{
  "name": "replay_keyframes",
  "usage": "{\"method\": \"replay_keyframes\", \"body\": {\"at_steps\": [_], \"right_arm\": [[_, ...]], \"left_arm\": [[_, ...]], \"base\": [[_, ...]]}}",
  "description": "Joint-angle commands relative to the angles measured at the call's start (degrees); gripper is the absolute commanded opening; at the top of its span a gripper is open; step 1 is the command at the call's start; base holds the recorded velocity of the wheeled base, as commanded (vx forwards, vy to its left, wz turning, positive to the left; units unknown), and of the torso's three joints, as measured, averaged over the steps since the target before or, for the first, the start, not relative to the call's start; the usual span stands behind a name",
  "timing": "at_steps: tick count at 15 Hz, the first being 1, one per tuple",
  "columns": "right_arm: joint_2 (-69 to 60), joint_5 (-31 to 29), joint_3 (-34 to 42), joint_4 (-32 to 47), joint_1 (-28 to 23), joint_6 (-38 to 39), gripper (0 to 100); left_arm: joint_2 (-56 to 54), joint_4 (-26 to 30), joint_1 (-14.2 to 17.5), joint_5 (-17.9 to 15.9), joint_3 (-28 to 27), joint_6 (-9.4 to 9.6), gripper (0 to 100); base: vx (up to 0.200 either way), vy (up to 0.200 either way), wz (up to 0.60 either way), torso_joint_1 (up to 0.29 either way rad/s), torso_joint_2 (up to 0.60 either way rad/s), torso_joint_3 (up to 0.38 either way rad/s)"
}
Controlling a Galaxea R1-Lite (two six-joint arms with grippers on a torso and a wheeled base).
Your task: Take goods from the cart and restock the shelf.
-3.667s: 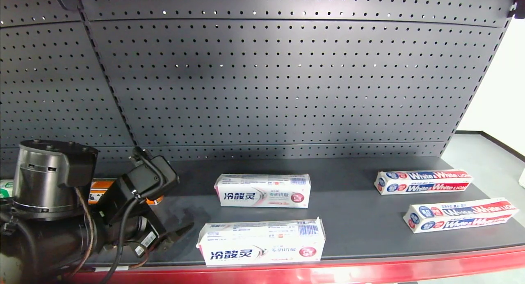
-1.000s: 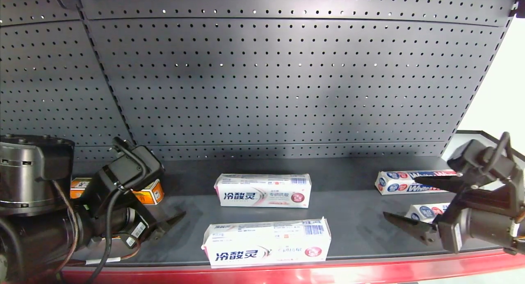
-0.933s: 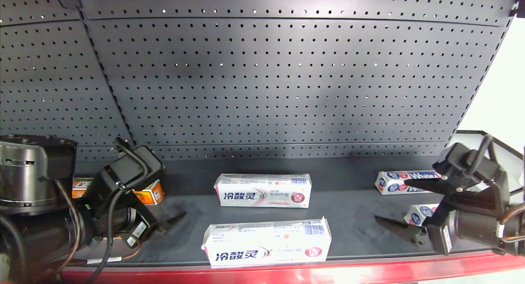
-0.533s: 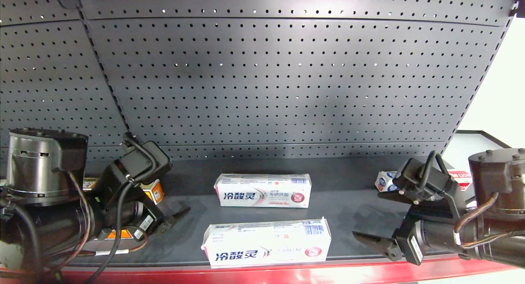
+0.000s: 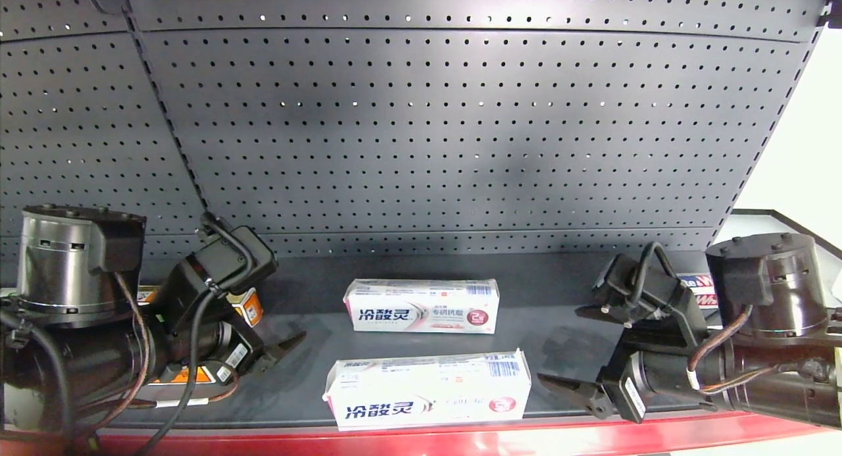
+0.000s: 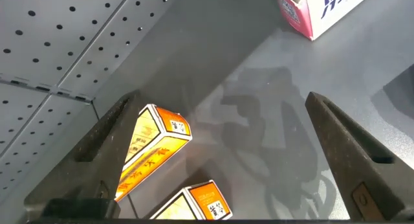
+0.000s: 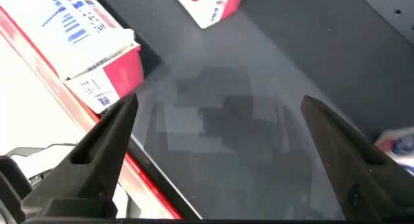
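Observation:
Two white-and-pink toothpaste boxes lie mid-shelf, one at the back (image 5: 421, 306) and one by the front edge (image 5: 427, 390). My left gripper (image 5: 283, 341) hovers open and holds nothing, left of these boxes and just off the dark shelf (image 5: 309, 383). In the left wrist view its fingers (image 6: 220, 101) are spread wide over two orange boxes (image 6: 152, 153). My right gripper (image 5: 564, 345) is also open and holds nothing, low over the shelf right of the front box. The right wrist view shows it (image 7: 220, 101) above bare shelf, with the front box (image 7: 90, 49) off to one side.
A perforated back panel (image 5: 421, 147) closes the shelf behind. A red lip (image 5: 460, 439) runs along the front edge. Orange boxes (image 5: 245, 306) lie behind my left arm. Red-white-blue toothpaste boxes (image 5: 696, 286) at the right are mostly covered by my right arm.
My right arm came in from the right and swept left over the shelf, covering the red-white-blue boxes. The left arm shifted a little. The front white box sits slightly further right than at first.

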Motion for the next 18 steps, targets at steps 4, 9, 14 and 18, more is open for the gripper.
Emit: {"method": "replay_keyframes", "body": {"at_steps": [4, 9, 14, 18], "right_arm": [[0.8, 0.0, -0.4, -0.4, 1.6, -0.1, 100], [1.5, 0.0, -0.4, -0.8, 2.1, -0.1, 100], [1.9, 0.0, -0.3, -1.2, 2.9, -0.1, 100], [1.9, 0.1, -0.5, -1.3, 2.9, -0.1, 100]], "left_arm": [[0.0, 0.0, 0.1, -0.1, 0.0, 0.01, 100], [0.1, 0.0, 0.1, -0.1, 0.3, 0.01, 100], [0.1, 0.0, 0.3, -0.2, 0.3, 0.01, 100], [0.1, 0.0, 0.3, -0.2, 0.4, 0.01, 100]], "base": [[0.0, 0.0, 0.0, 0.0, 0.0, 0.0], [0.0, 0.0, 0.0, 0.0, 0.0, 0.0], [0.0, 0.0, 0.0, 0.0, 0.0, 0.0], [0.0, 0.0, 0.0, 0.0, 0.0, 0.0]]}}
